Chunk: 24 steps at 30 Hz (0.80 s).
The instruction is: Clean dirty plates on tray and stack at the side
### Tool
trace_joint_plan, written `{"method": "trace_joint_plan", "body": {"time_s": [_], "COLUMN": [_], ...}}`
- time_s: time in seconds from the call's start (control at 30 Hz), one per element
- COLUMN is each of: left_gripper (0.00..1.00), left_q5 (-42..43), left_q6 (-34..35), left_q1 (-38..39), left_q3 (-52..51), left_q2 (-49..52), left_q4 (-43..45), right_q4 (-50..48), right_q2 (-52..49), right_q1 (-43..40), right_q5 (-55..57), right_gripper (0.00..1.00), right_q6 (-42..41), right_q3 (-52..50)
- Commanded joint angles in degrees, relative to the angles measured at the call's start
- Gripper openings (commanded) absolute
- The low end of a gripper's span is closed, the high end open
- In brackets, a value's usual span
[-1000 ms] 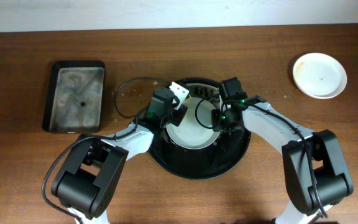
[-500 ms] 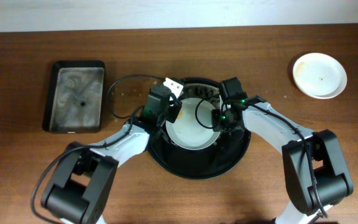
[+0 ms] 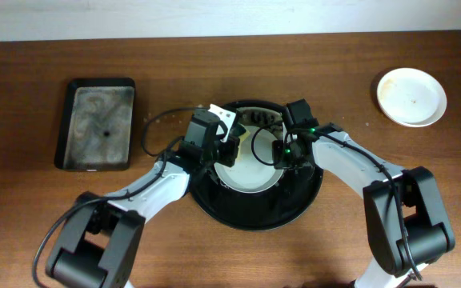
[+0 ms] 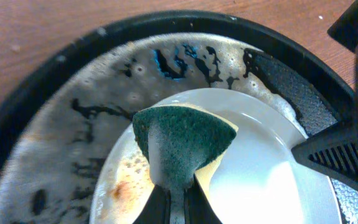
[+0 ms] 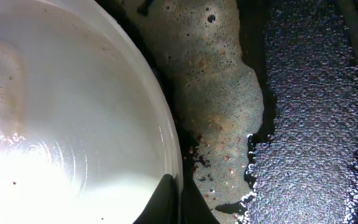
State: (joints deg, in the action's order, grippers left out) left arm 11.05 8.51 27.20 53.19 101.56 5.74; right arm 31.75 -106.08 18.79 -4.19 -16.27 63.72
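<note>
Tray: round, black, raised rim. Its floor is wet, with grey foam in patches and pebbled bare black beyond the foam.

One white plate lies inside the tray, near its middle and slightly toward the far side. Face mostly glossy and white. An orange-brown smear shows by the sponge in the left wrist view, and fine brown specks in the right wrist view.

Left gripper: clenched on a folded green-and-yellow sponge, over the plate's left part.
Right gripper: pinching the plate's right rim.

Edges: a foamy band separates the plate's right rim from the tray wall. The tray's near side is open black floor.

A second plate sits on the table well right of the tray, bare wood between. A rectangular sponge tray sits well left of the tray.
</note>
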Motion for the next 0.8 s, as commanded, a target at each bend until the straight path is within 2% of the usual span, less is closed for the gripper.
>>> {"method": "trace_joint_plan", "body": {"time_s": [0.0, 0.23, 0.3, 0.47, 0.77], "left_gripper": [0.01, 0.01, 0.01, 0.01, 0.0], "left_q5": [3.8, 3.5, 0.8, -6.9, -20.7], "left_q6": [2.4, 2.4, 2.0, -4.2, -6.9], "left_q1": [-0.4, -0.4, -0.4, -0.3, -0.3], "left_q3": [0.3, 0.3, 0.3, 0.3, 0.4], "left_q2": [3.8, 8.0, 9.1, 11.0, 11.0], "left_q4": [2.7, 5.2, 6.3, 7.5, 13.2], "right_q4": [1.0, 1.1, 1.1, 1.1, 1.4], "right_q2": [-1.1, -1.1, -1.1, -1.1, -1.1], "right_q1": [-0.1, -0.1, -0.1, -0.1, -0.1], "right_q5": [1.6, 1.6, 1.6, 1.6, 1.6], "right_gripper": [0.04, 0.04, 0.04, 0.04, 0.04], "right_q6": [1.0, 1.0, 1.0, 1.0, 1.0], "right_q3": [-0.7, -0.7, -0.6, -0.7, -0.7]}}
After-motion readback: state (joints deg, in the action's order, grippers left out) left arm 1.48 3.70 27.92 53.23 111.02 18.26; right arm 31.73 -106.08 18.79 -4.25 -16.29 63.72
